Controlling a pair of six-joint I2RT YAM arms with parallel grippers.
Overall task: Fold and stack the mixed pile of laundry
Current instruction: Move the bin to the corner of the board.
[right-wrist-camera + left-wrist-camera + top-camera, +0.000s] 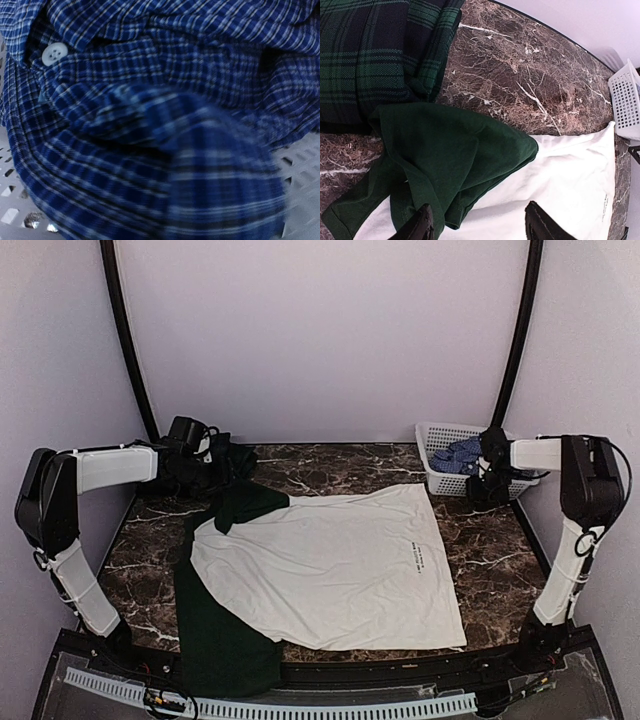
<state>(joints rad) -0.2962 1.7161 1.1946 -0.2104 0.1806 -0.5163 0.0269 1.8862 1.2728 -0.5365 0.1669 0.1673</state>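
Observation:
A white garment [330, 565] with dark green sleeves [225, 640] lies spread flat on the marble table. Its upper green sleeve [445, 150] is folded over near the collar. A dark green plaid garment [370, 55] lies folded at the back left [240, 455]. My left gripper [479, 225] is open and empty, hovering over the green sleeve and the white cloth, next to the plaid garment [222, 462]. The blue-and-white check button shirt [150, 100] sits in the basket [462, 455]. My right gripper [487, 477] is down in it; cloth fills the right wrist view and hides the fingers.
The white lattice basket [440, 435] stands at the back right corner; its wall shows in the left wrist view [627, 100] and its floor in the right wrist view [300, 175]. Bare marble table [330, 465] lies behind the white garment. The lower green sleeve hangs over the front edge.

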